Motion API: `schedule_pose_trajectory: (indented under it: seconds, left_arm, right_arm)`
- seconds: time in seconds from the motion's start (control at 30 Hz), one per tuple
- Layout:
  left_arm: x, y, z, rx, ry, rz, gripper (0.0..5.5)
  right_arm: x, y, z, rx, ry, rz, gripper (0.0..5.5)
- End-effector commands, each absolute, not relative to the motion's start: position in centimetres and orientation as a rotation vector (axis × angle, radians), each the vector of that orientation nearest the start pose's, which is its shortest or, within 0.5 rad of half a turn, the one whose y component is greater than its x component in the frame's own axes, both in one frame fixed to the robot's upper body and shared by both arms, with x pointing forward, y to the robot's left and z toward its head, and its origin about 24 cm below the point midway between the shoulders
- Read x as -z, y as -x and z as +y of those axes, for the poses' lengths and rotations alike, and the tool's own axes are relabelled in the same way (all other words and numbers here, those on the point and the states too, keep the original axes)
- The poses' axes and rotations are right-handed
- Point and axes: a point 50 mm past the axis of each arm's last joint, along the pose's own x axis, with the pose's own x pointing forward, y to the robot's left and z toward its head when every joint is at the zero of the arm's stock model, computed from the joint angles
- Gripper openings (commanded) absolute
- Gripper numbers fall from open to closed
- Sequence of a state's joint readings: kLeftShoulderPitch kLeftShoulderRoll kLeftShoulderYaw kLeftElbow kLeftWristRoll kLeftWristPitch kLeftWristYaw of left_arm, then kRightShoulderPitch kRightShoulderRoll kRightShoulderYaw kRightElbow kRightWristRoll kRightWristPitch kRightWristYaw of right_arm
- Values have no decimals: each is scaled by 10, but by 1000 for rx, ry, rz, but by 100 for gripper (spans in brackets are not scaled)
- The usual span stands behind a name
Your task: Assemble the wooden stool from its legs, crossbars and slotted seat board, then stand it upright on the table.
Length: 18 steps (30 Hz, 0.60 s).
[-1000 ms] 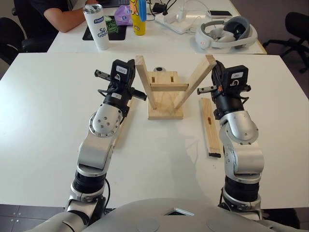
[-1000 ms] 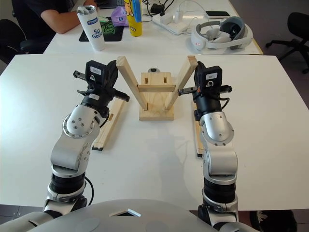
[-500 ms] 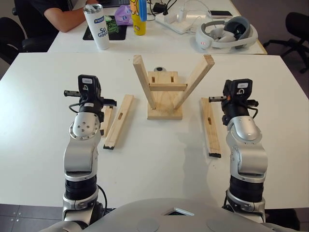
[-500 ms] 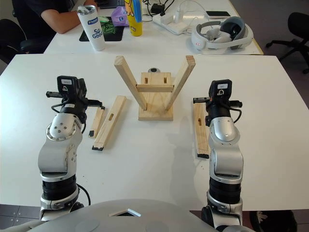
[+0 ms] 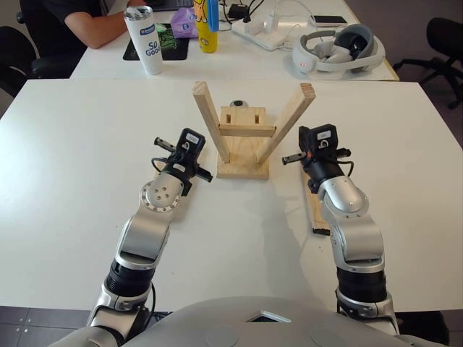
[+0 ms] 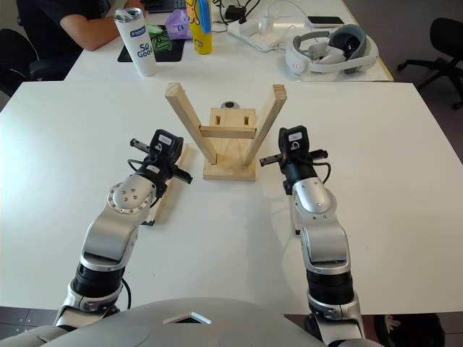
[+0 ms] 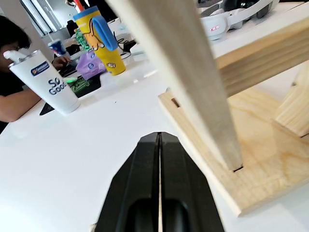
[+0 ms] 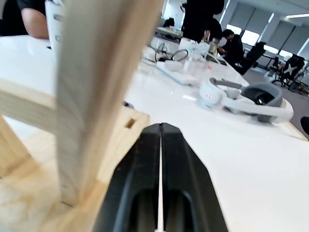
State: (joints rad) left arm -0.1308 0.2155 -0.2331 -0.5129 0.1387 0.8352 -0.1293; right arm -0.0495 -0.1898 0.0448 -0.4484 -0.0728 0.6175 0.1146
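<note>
The slotted seat board (image 5: pixel 242 170) lies flat mid-table with two legs (image 5: pixel 207 119) standing in it, splayed into a V and joined by a crossbar (image 5: pixel 247 131). My left gripper (image 5: pixel 190 139) is shut and empty, low beside the left leg (image 7: pixel 193 82) near the board's corner (image 7: pixel 251 183). Shut and empty too, my right gripper (image 5: pixel 321 134) sits close beside the right leg (image 8: pixel 96 82). A loose leg (image 5: pixel 314 211) lies under my right forearm. Another loose piece (image 6: pixel 157 204) lies partly hidden under my left arm.
A second table behind holds a white tumbler (image 5: pixel 145 40), a yellow bottle (image 5: pixel 208 25) and a white headset (image 5: pixel 336 50), with a person's arm resting there. A small dark round object (image 5: pixel 237 103) lies just behind the seat board. Bare table spreads to both sides and in front.
Both arms were at the legs a second ago, swung out to the sides, and have now come back in low beside the stool's legs. Both grippers stay shut.
</note>
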Motion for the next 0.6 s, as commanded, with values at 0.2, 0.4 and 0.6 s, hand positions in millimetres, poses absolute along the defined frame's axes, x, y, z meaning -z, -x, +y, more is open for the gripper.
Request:
schedule_pose_trajectory:
  seconds: [0.2, 0.4, 0.6]
  left_arm:
    - [-81, -246, 119, 392, -362, 351, 1]
    - [-76, -247, 109, 590, -388, 428, 1]
    - [-61, -241, 102, 733, -442, 528, 1]
  right_arm:
    - [-82, -299, -175, -305, 249, 153, 0]
    - [-65, -335, -181, -538, 260, 199, 0]
    - [-47, -342, -173, -757, 250, 207, 0]
